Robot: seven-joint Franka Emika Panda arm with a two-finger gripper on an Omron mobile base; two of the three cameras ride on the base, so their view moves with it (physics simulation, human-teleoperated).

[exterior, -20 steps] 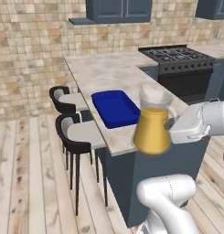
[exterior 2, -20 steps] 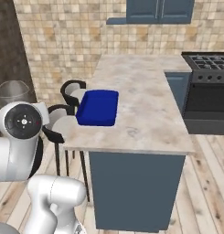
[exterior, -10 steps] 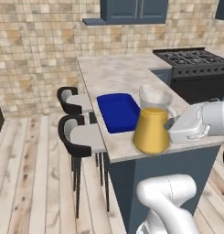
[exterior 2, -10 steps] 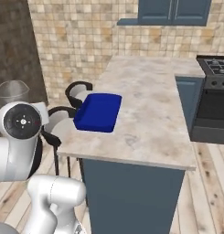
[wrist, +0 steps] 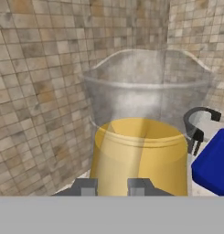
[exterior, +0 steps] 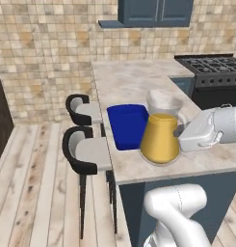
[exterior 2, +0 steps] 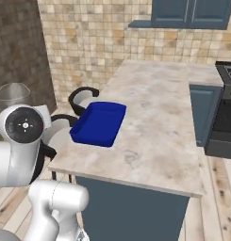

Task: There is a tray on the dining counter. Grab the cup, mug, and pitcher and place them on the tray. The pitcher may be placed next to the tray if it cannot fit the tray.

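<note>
My views are evenly and softly lit, bright with no harsh glare and no clear single source. Everything renders sharp, with no blur or bending at the edges. The worktop [exterior 2: 154, 127] shows only faint shading. Through the pitcher [wrist: 141, 132] close before me, the tiled wall looks hazy and greyed.

Pitcher [exterior: 160, 137] just right of tray [exterior: 127, 124] on dining counter [exterior: 138, 87]; stools [exterior: 85, 152] along counter's left.

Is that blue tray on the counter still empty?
Yes, in the right base view the tray lies on the dining counter with nothing inside its rim.
</note>
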